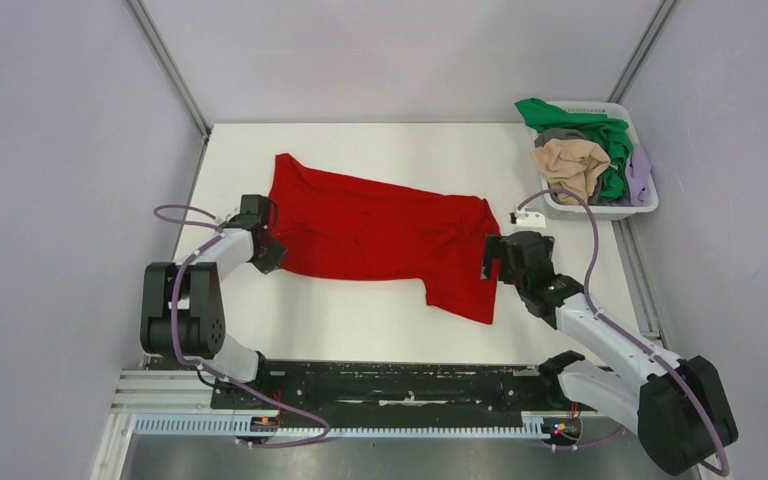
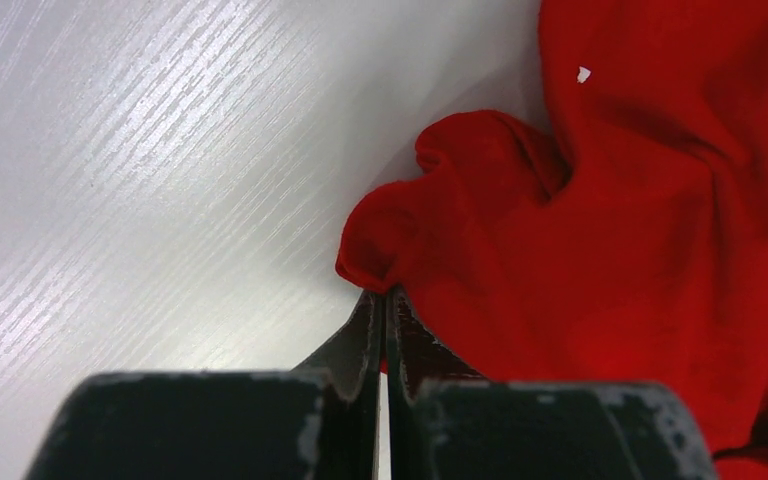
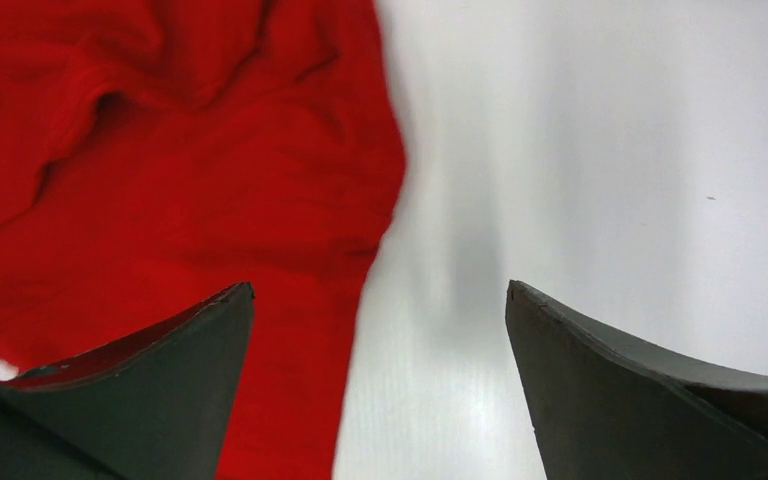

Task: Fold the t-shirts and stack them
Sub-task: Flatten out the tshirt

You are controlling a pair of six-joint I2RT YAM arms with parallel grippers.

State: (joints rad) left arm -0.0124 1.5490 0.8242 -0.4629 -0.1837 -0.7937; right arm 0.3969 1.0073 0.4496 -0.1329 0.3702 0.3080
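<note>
A large bright red t-shirt (image 1: 380,232) lies spread and rumpled across the middle of the white table. My left gripper (image 1: 265,250) is at its left edge; in the left wrist view its jaws are shut on a pinched fold of the red t-shirt (image 2: 520,260), with my left gripper (image 2: 385,295) at the cloth's rim. My right gripper (image 1: 493,262) hovers open over the shirt's right edge; in the right wrist view my right gripper (image 3: 380,295) straddles the red t-shirt's hem (image 3: 260,200) and bare table. Green, beige, grey and lavender t-shirts (image 1: 585,155) are heaped in the basket.
A white slatted basket (image 1: 643,205) stands at the table's far right corner. A small white object (image 1: 527,215) near it is part of my right arm. Grey walls close in on the left and right sides.
</note>
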